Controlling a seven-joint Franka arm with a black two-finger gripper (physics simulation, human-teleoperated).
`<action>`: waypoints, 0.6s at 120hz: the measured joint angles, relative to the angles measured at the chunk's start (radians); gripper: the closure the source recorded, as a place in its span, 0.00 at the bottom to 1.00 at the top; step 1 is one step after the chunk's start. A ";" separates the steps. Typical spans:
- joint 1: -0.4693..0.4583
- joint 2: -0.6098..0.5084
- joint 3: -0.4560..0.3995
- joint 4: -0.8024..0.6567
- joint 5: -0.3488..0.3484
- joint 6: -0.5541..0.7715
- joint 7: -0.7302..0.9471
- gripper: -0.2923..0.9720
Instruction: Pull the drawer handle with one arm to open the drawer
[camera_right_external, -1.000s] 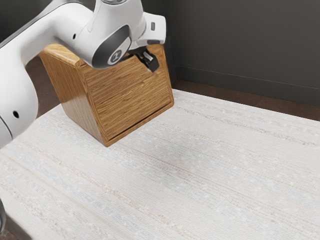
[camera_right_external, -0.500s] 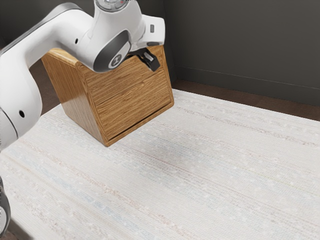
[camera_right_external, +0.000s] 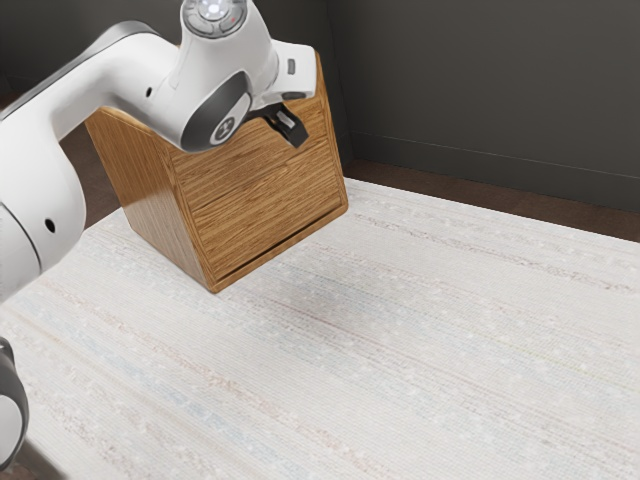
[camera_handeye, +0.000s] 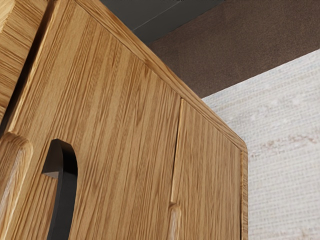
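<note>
Drawer cabinet (camera_right_external: 250, 190) sits upper left on the worktop (camera_right_external: 430, 350), pincer (camera_right_external: 288, 122) at the top of its front: lining up for the grab, I reckon. Can't tell if the pincer's open or gripping anything; next up, a solid hold and a straight tug outward.

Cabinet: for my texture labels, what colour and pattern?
The boxy wooden cabinet is golden-brown, straight-grained; wrist view best.
</note>
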 joint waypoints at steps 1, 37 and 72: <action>0.000 0.000 0.000 0.000 0.000 0.001 0.000 0.23; 0.025 0.013 -0.008 0.006 0.000 0.025 0.002 0.23; 0.043 0.023 -0.008 0.008 0.000 0.035 0.004 0.23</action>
